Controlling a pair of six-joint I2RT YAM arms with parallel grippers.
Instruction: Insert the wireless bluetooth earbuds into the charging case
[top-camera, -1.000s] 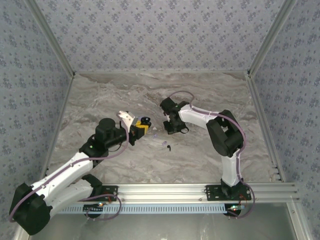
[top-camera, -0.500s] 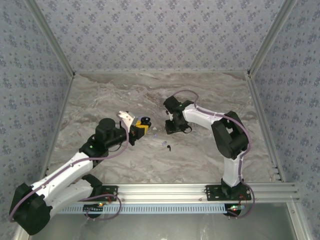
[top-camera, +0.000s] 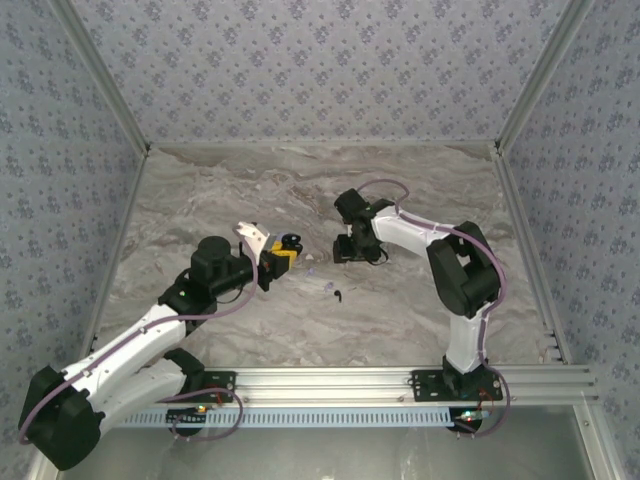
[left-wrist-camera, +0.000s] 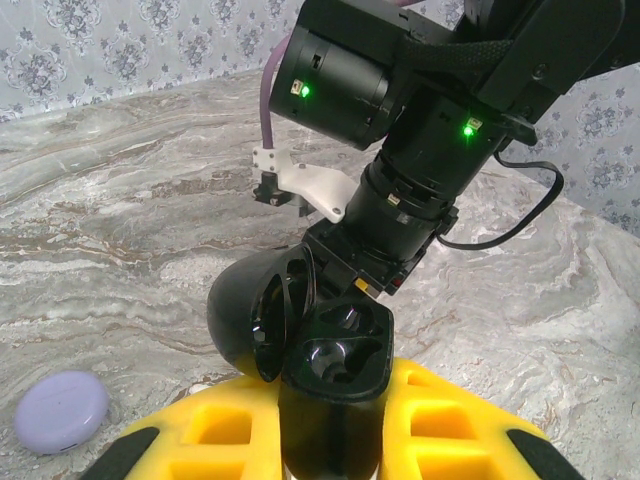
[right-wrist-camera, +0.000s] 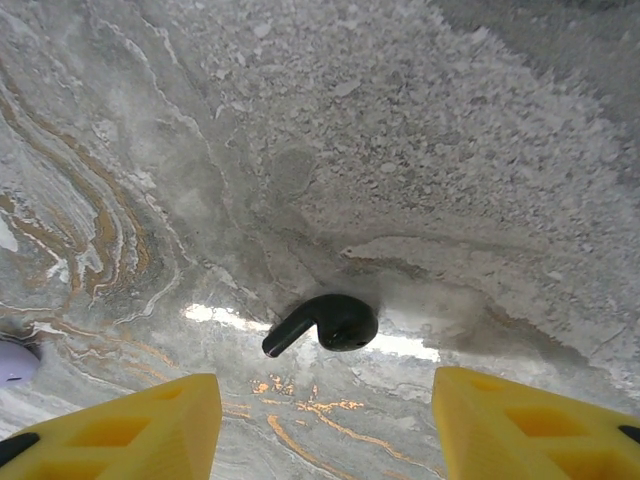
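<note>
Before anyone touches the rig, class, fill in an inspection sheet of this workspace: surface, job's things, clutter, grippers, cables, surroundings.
Surface: marbled grey table, no spills seen.
Job's things: black charging case open, both wells look empty; black earbud lying on the table.
Clutter: two small pale purple things on the table.
Grippers: left gripper jaws shut on the charging case; right gripper jaws open, black earbud ahead between them, untouched.
Cables: lilac cable runs into the right arm's wrist; black cable loops beside it.
Surroundings: patterned walls; metal rail at the near edge.
</note>
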